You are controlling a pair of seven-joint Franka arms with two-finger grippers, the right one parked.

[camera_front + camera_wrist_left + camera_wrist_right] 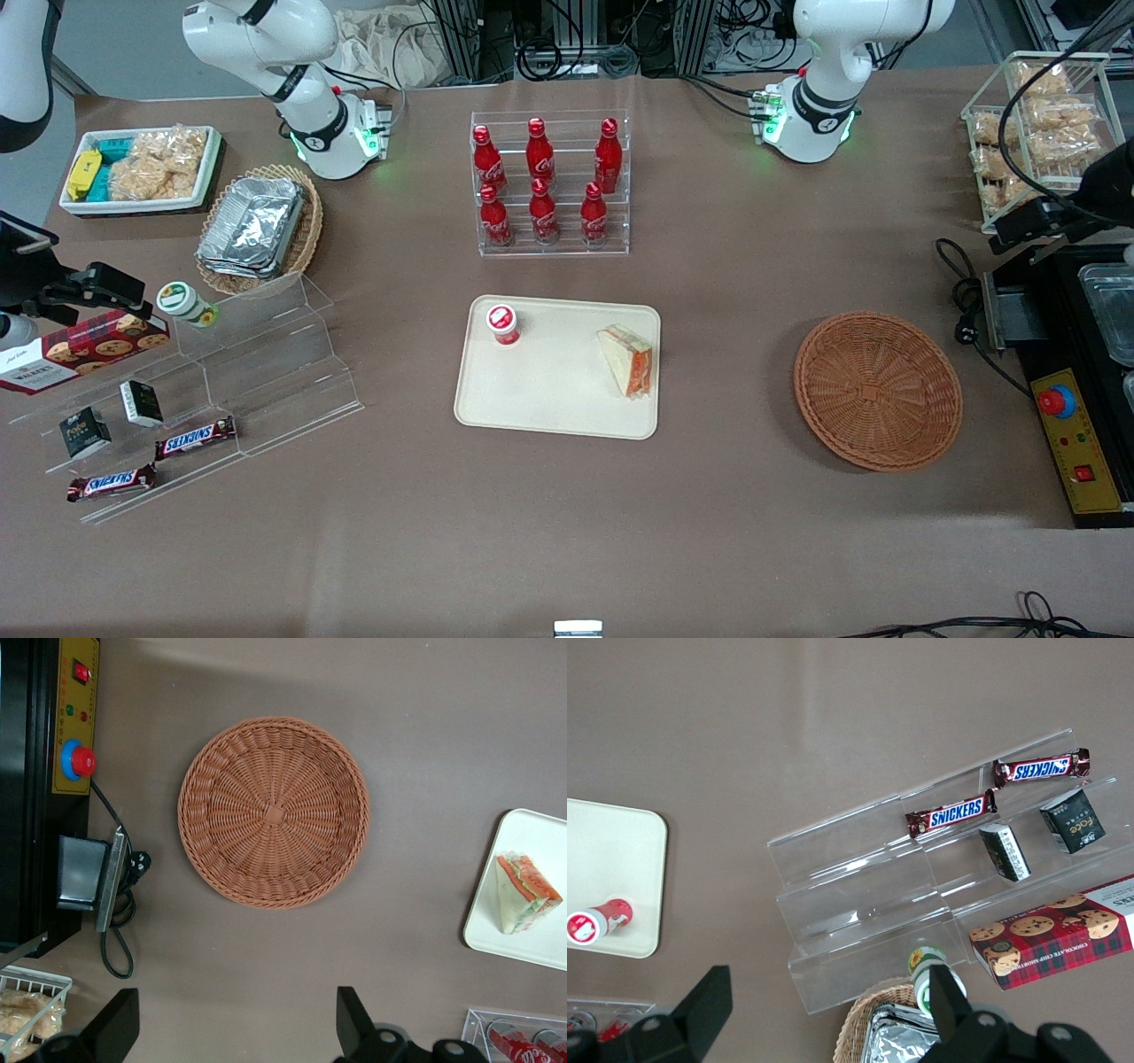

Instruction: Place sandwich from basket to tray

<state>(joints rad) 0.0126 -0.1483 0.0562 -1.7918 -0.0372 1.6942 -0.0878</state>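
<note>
The sandwich (627, 359) lies on the cream tray (549, 399), near the tray's edge that faces the basket. It also shows in the left wrist view (524, 890) on the tray (523, 828). The reddish-brown basket (877, 390) stands empty on the table toward the working arm's end; it fills the middle of the left wrist view (273, 811). My left gripper (1032, 226) hangs high above the table, farther from the front camera than the basket. In its wrist view the gripper (235, 1001) is open wide and holds nothing.
A red-capped cup (502, 323) lies on the tray. A rack of red cola bottles (551, 182) stands farther back. A black machine with a red button (1076, 416) and a wire rack of snack bags (1032, 115) flank the gripper. An acrylic stepped stand (221, 381) sits toward the parked arm's end.
</note>
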